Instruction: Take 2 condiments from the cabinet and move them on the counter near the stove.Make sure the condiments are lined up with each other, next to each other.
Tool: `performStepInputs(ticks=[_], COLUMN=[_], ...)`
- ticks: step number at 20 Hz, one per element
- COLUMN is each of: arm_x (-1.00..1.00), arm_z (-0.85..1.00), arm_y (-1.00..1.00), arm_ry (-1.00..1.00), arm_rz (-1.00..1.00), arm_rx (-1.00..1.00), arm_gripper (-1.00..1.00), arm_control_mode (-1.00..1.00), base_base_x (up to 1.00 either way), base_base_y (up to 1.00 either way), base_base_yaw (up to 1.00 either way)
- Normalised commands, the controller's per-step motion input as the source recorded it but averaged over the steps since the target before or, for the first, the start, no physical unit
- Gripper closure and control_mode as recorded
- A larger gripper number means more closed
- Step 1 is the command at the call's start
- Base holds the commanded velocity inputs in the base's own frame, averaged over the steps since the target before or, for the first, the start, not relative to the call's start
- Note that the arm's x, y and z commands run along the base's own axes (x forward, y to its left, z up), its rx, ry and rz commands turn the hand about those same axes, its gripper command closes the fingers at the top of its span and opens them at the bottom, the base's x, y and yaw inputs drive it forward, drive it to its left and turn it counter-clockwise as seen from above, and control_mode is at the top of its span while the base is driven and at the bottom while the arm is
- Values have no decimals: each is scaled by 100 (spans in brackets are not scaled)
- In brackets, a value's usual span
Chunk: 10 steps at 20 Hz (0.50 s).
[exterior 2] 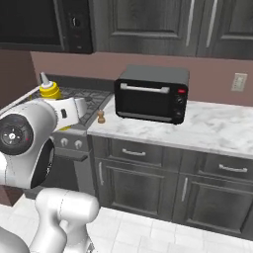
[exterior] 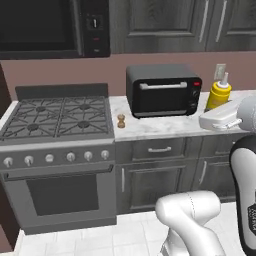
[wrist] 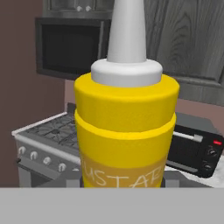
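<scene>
The stove [exterior: 57,117] sits at the left end of the counter [exterior: 165,127], its knobs along the front. Just right of the stove, on the counter's near corner, the pepper mill [exterior: 121,120] stands upright by itself. Right of the mill and farther back sits a black toaster oven [exterior: 162,90], door shut. Right of the oven, the yellow bottle [exterior: 219,95] is upright in the air, nozzle up, at the end of the arm. In the hand view the bottle [wrist: 126,131] looms close, with pale letters reading "USTAR" on an orange band low on its body. The gripper [wrist: 122,181] is part open and seems closed around the bottle's middle; its fingertips are hidden. Wall cabinets [exterior: 170,25] above are shut.
</scene>
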Motion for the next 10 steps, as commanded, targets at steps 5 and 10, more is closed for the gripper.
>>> performStepInputs(ticks=[5,10], arm_x=[0,0], arm_z=[0,0], arm_y=[0,0], arm_ry=[0,0], arm_rz=[0,0], arm_rx=[0,0], arm_gripper=[100,100], arm_control_mode=[100,100], base_base_x=[20,28], base_base_y=[69,64], base_base_yaw=[0,0])
